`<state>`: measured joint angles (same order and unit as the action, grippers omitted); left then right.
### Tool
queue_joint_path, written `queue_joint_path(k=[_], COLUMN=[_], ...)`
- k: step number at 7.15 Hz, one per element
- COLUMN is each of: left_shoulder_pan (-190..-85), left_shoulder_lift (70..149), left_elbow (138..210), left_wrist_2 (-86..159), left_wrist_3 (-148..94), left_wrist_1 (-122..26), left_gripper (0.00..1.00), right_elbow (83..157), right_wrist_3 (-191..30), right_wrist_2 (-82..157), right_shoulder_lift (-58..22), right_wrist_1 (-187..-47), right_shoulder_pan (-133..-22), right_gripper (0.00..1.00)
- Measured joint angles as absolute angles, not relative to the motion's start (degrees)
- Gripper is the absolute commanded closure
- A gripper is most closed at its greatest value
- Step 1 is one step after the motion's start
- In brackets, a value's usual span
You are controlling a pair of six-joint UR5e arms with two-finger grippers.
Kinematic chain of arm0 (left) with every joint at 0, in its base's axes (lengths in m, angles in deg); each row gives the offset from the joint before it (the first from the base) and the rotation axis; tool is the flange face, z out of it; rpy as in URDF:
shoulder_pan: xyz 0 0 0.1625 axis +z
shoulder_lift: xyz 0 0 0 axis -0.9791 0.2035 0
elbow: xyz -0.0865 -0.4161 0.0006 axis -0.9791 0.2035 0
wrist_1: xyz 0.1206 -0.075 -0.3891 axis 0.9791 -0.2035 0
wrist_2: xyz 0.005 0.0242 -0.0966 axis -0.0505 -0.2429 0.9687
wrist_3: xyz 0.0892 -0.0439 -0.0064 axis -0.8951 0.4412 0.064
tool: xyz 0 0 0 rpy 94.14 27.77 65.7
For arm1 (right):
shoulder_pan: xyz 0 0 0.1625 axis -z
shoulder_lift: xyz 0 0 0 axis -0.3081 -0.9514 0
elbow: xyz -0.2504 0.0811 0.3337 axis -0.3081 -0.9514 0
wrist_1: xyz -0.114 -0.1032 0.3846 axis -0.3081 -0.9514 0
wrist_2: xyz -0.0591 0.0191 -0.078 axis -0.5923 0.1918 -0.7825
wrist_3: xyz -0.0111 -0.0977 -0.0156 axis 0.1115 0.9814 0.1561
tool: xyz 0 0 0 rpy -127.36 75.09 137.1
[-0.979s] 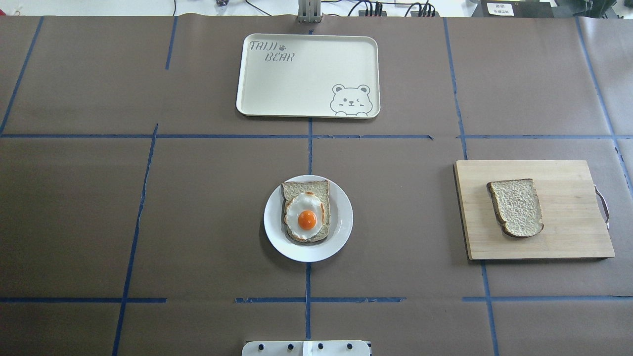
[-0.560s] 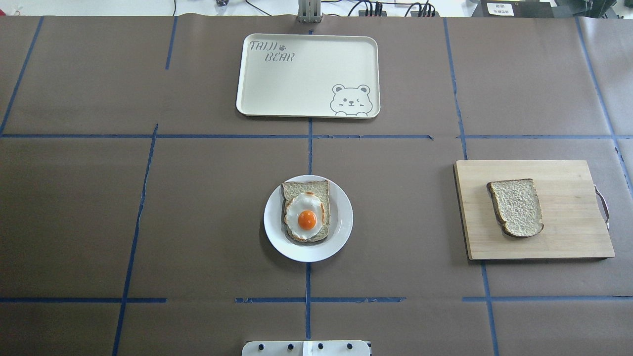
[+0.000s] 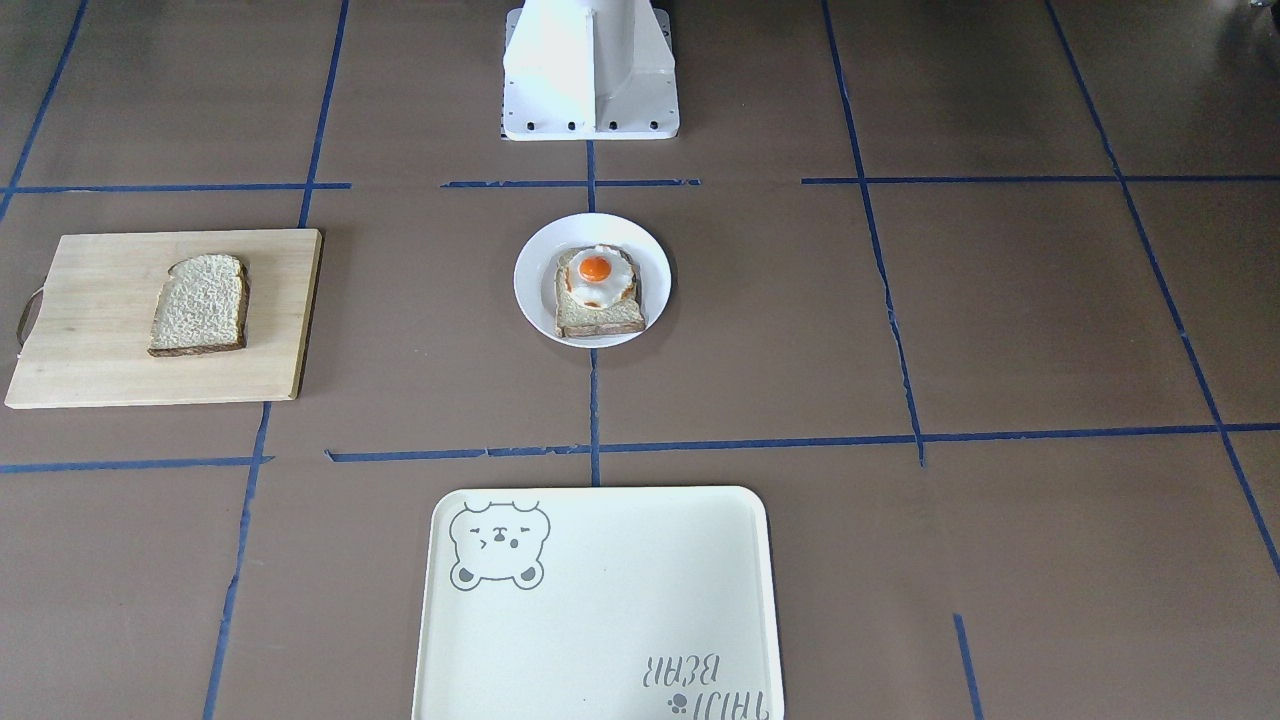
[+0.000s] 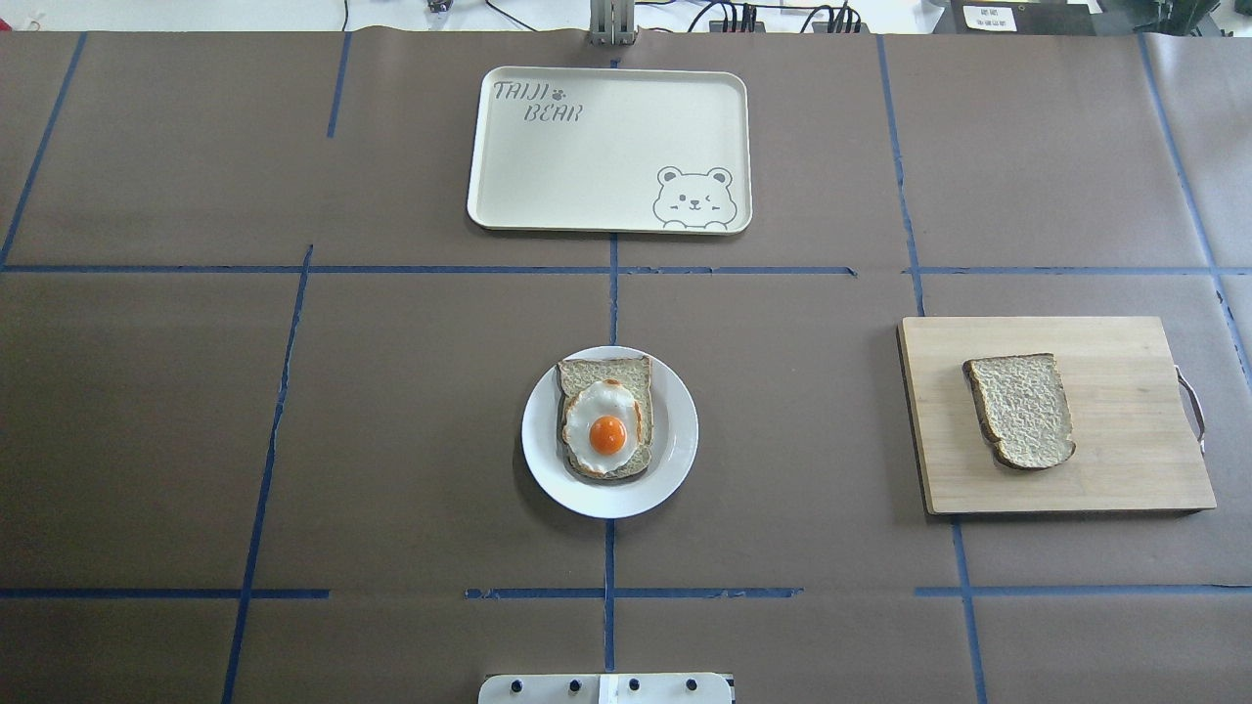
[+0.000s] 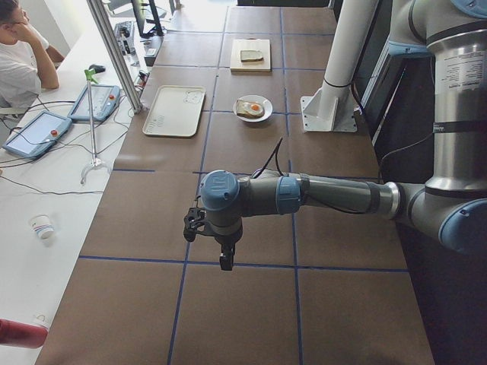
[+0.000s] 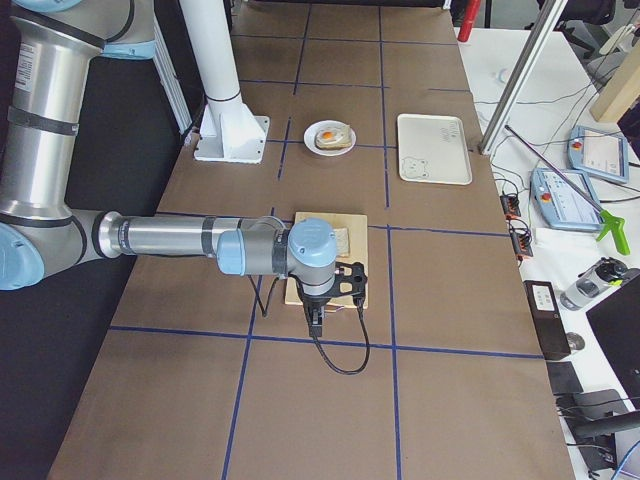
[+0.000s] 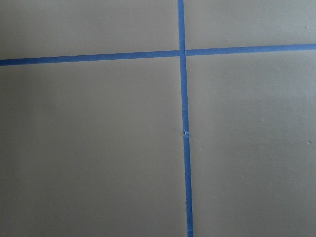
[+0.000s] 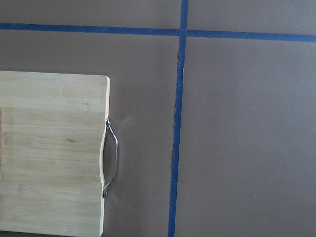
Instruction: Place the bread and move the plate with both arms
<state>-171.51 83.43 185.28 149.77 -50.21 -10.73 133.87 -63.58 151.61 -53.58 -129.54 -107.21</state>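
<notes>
We line the right pincer [image 6: 316, 316] up by the board's handle; clenched or released, we cannot tell, left pincer [image 5: 224, 257] likewise.

R arm [image 6: 170, 240] out over table [image 6: 450, 350], end effector [image 6: 348, 282] by wooden board [image 6: 355, 225]

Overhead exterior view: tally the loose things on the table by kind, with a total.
Bread slices: 2 (plain bread, egg-topped slice)
Fried egg: 1
Plate: 1
Tray: 1
Cutting board: 1
Total: 6
</notes>
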Motion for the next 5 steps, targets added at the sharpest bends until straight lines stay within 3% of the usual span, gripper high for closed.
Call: queue_joint_path(k=[5], left_shoulder_pan=[-171.5], left_shoulder_lift=[82.3], left_elbow=[186.4], left_wrist_2=[150.9], left_wrist_3=[-50.5], left_wrist_1=[-11.0], left_gripper=[0.00], right_elbow=[133.3], right_wrist_3=[-69.7], right_wrist_2=[156.1], right_shoulder_lift=[-53.6], right_wrist_1=[-120.1], right_shoulder_pan=[-98.9], right_gripper=[0.05])
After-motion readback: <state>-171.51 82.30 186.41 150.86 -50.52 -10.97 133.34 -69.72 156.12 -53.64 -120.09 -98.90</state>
